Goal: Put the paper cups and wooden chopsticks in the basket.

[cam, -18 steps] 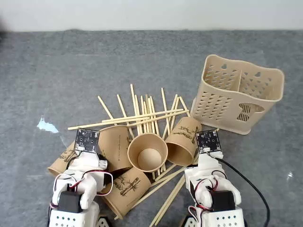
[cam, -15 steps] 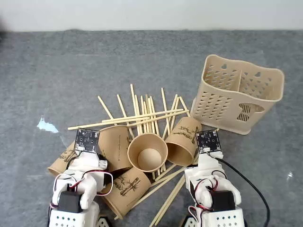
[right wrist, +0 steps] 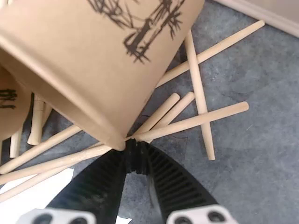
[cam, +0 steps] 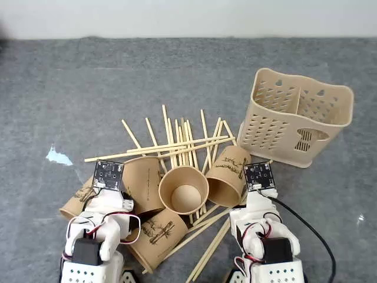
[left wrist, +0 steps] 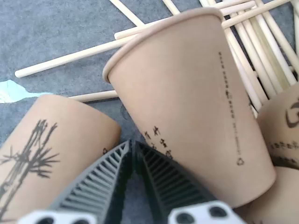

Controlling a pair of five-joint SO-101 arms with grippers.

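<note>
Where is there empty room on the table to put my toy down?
Bare gray table runs along the far side, beyond the chopsticks and beside the basket. More lies around the blue scrap. The near middle is crowded with piled paper cups and chopsticks.

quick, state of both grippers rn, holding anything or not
Left gripper: closed, holding nothing.
Right gripper: closed, holding nothing.

Tan cups (cam: 183, 190), black bamboo print, pale chopsticks (cam: 177, 144), beige perforated basket (cam: 268, 127), seemingly speckled grey table (cam: 118, 82)
</note>
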